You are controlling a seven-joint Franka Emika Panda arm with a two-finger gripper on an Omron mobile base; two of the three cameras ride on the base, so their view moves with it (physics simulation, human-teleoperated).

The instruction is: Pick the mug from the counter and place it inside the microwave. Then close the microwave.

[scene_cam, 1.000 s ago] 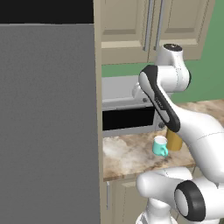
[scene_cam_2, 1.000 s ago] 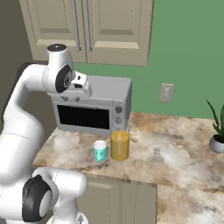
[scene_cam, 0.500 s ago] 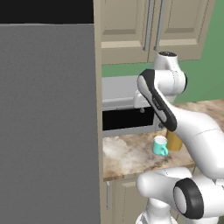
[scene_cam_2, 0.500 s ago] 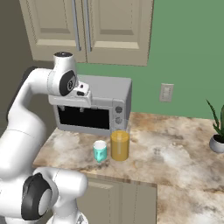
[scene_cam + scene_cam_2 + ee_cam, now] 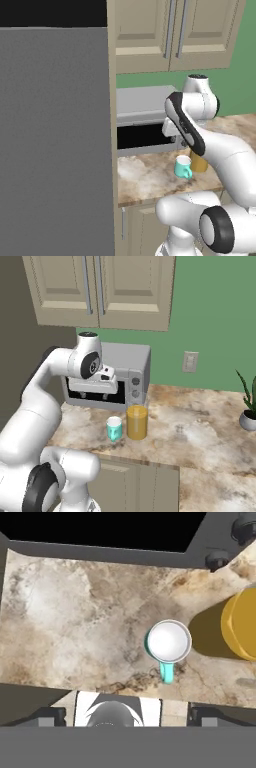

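The teal mug (image 5: 167, 642) stands upright on the speckled counter (image 5: 75, 612), handle toward the counter's front edge, pale inside. The base views show the mug (image 5: 182, 167) (image 5: 114, 428) close beside a yellow-orange bottle (image 5: 137, 422). My gripper (image 5: 95, 397) (image 5: 181, 143) hangs open and empty above the counter, pointing down, higher than the mug and a little behind and left of it. In the hand view the gripper (image 5: 127, 714) has its tips spread wide, and the mug lies slightly right of the midline between them. The microwave is in view.
A small silver box-shaped appliance (image 5: 132, 368) (image 5: 142, 107) stands on the counter right behind my hand. The bottle (image 5: 242, 629) (image 5: 198, 162) is just right of the mug. A tall grey panel (image 5: 55, 140) walls off the left. A potted plant (image 5: 247, 406) sits far right.
The gripper has opened wide. The hand has come down in front of the silver appliance toward the counter. Mug and bottle have not moved.
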